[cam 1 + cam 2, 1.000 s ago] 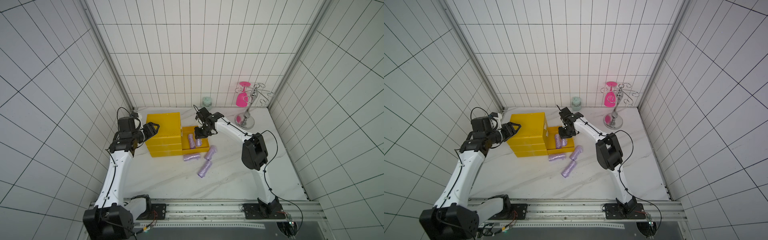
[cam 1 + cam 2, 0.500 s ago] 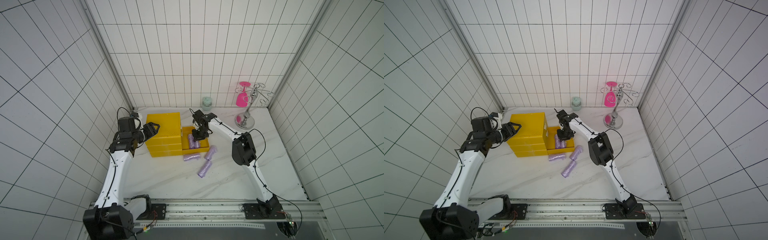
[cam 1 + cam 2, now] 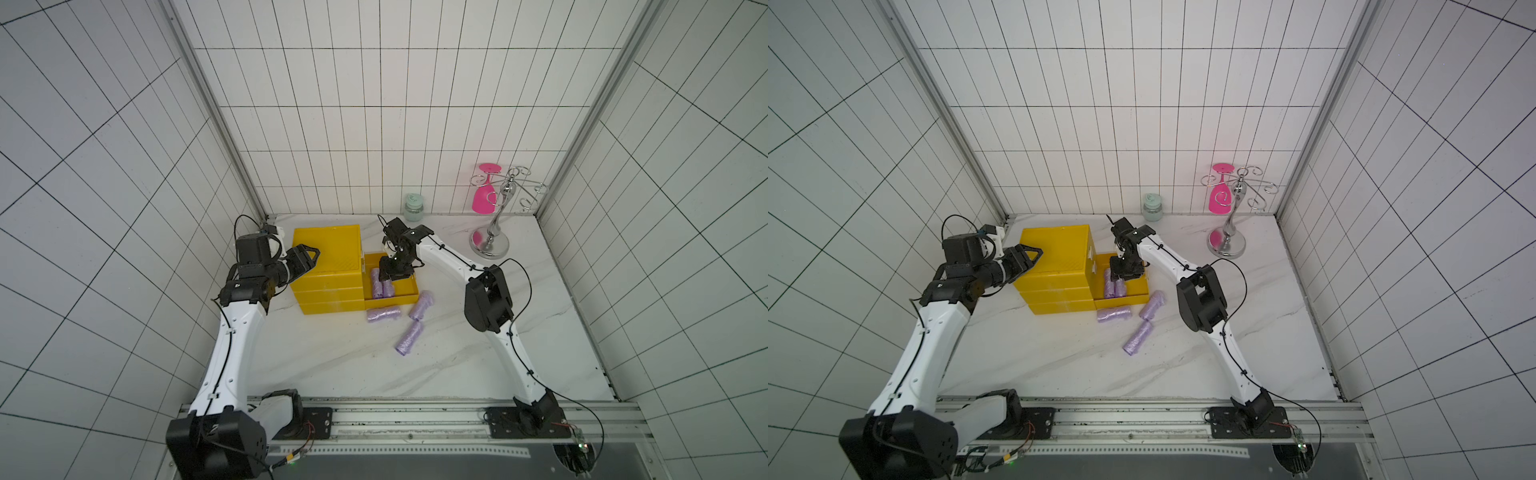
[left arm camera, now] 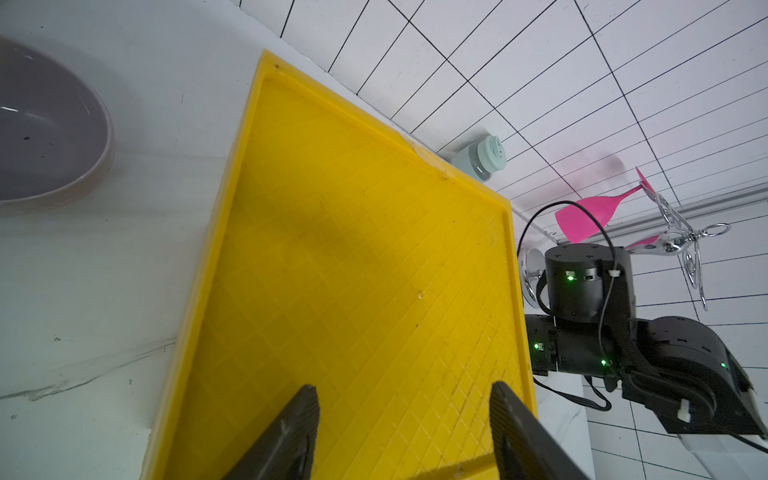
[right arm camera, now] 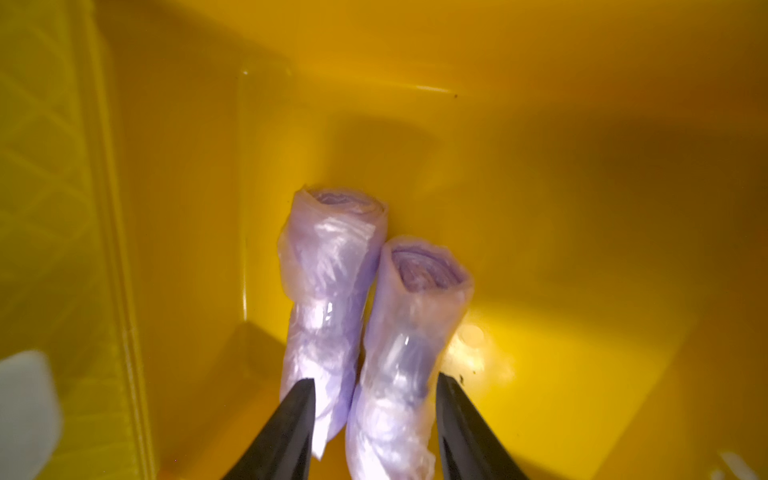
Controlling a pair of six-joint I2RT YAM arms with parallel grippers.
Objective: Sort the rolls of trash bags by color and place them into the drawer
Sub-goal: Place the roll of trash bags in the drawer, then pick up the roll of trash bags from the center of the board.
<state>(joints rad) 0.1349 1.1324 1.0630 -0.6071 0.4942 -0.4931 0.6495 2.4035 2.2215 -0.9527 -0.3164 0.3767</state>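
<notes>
Two lilac rolls of trash bags lie side by side in the pulled-out yellow drawer, seen in both top views. My right gripper is open inside the drawer, its fingers straddling the end of one roll without squeezing it; in the top views it hangs over the drawer. Three more lilac rolls lie on the table by the drawer front. My left gripper is open and empty over the top of the yellow cabinet.
A greyish-lilac bowl sits to the left of the cabinet near the left wall. A mint jar stands at the back wall. A chrome glass stand with a pink glass occupies the back right corner.
The right gripper has shifted slightly left over the drawer and its jaws have spread, letting go of a lilac roll. The left arm has stayed still.
</notes>
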